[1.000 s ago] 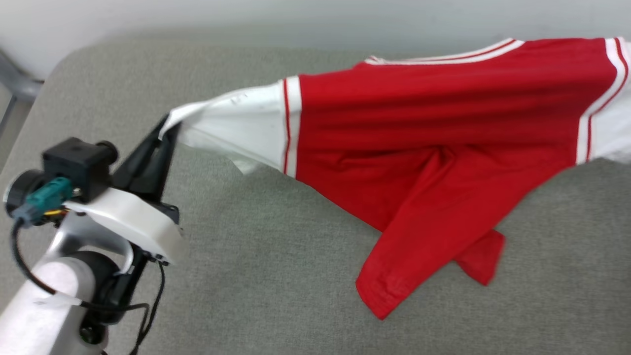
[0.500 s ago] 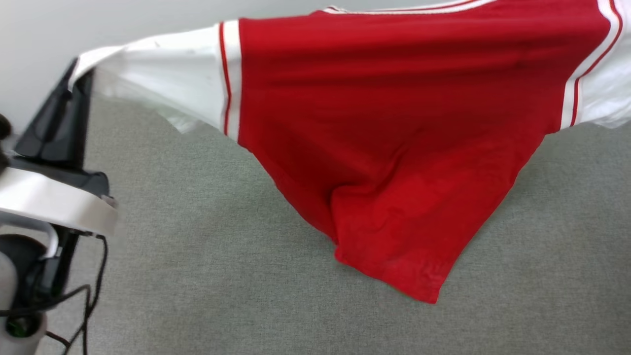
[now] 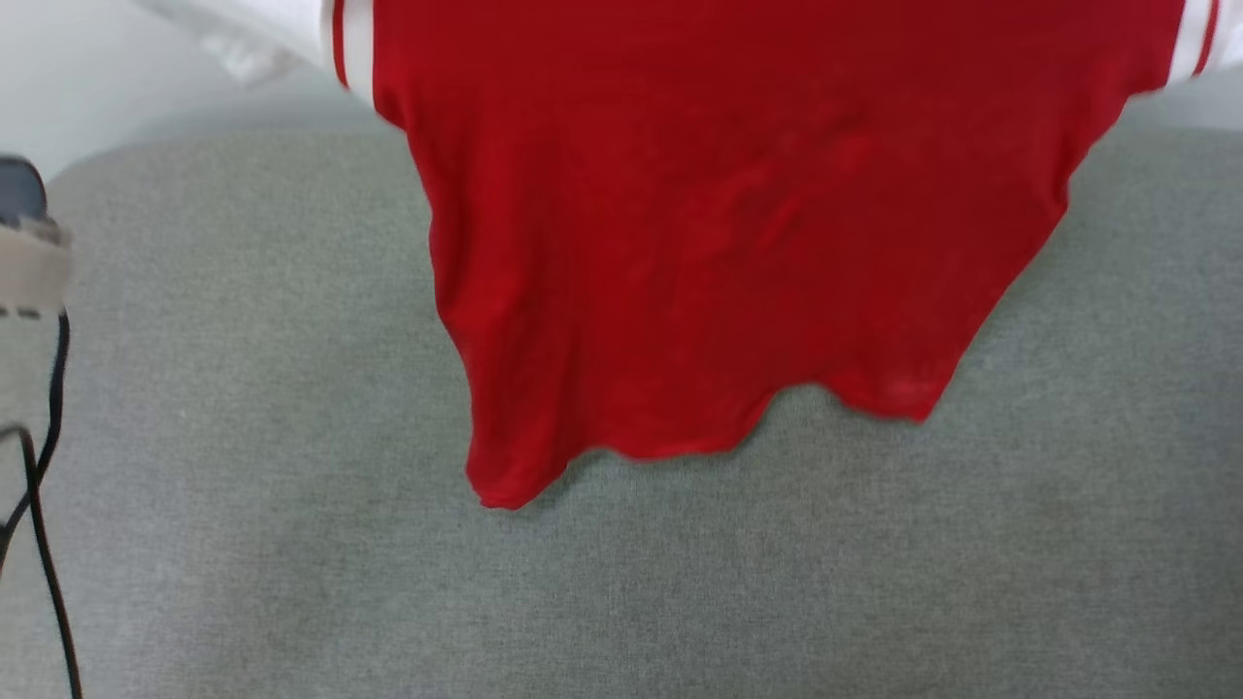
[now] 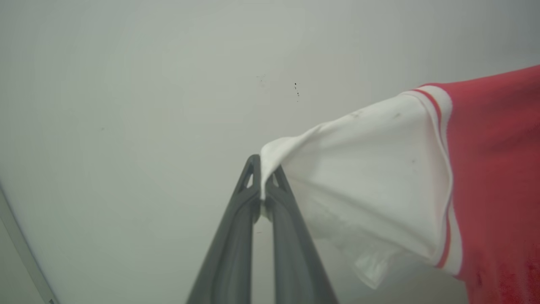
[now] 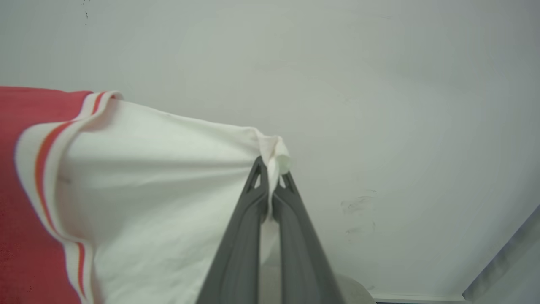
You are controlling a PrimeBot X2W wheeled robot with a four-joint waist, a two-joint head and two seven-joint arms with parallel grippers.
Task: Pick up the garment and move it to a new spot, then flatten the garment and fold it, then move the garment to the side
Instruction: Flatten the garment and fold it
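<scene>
The garment (image 3: pixel 719 233) is a red shirt with white sleeves and red-white striped trim. It hangs spread out in the air, and its lower hem dangles just over the grey cushion (image 3: pixel 291 544). My left gripper (image 4: pixel 263 169) is shut on the tip of one white sleeve (image 4: pixel 371 177). The other white sleeve (image 5: pixel 168 185) is pinched at its tip by my right gripper (image 5: pixel 272 166), also shut. Both grippers point toward a pale wall.
A grey upholstered cushion fills the lower head view, with a pale wall (image 3: pixel 87 87) behind it. My left forearm and its black cable (image 3: pixel 44 505) show at the left edge.
The shirt has been lifted off the cushion and now hangs open and higher. My left gripper has risen out of the head view, which has also shifted.
</scene>
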